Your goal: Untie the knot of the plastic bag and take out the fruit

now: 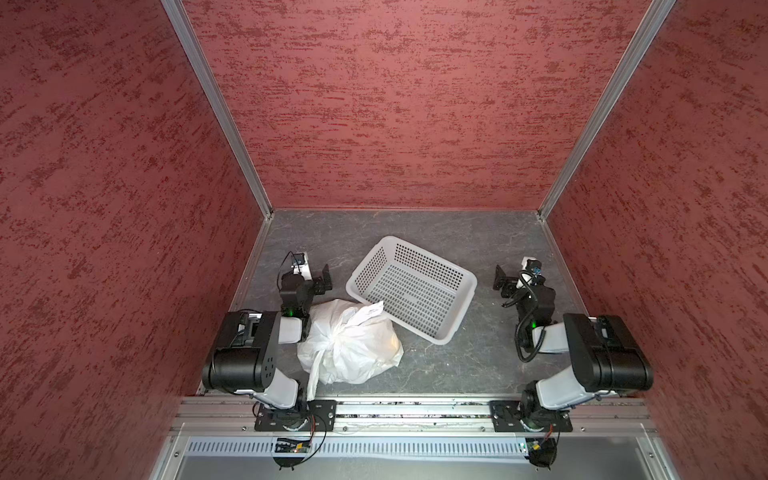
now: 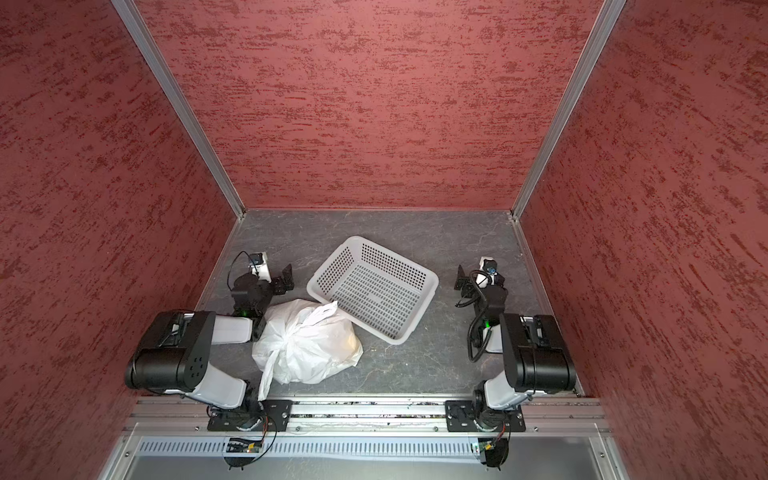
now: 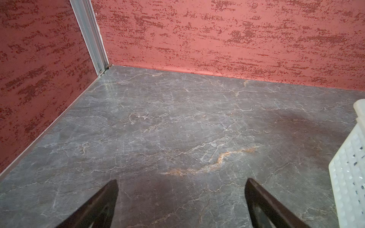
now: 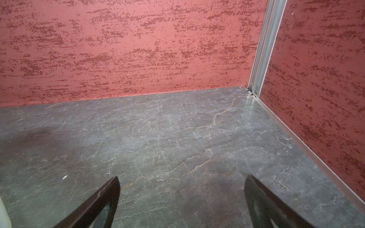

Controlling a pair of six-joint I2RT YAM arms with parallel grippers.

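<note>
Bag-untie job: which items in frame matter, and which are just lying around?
Job:
- plastic bag, tied shut
- knot on top of it
- fruit, only an orange tint through the bag
- left end effector and right end effector, both open and clear of the bag

Lying about:
- white perforated basket beside the bag, not named in the task
- white speck on the table

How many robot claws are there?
2. The left gripper is open, left of the basket and beyond the plastic bag; the right gripper is open, right of the basket. None seems hidden.
</note>
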